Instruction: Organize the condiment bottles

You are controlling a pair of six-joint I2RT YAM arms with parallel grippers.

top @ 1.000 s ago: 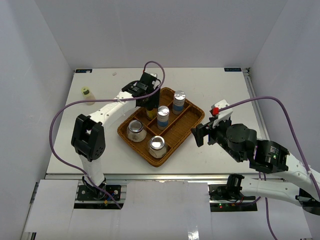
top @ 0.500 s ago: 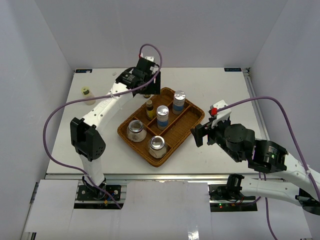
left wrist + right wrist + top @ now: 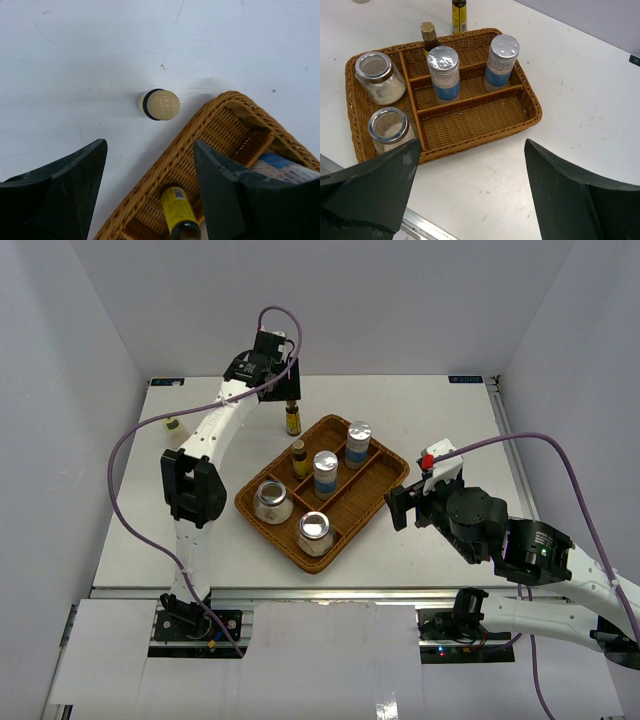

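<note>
The left gripper (image 3: 150, 147) hangs at the far side, jaws wide apart and empty, right above an amber bottle (image 3: 159, 104) standing on the table just outside the tray's (image 3: 220, 107) far-left corner, lined up, I'd guess, for a grab. It's slim, tan-capped and yellow-labelled. The right gripper (image 3: 398, 508) hovers by the tray's right edge, jaws also apart.
</note>
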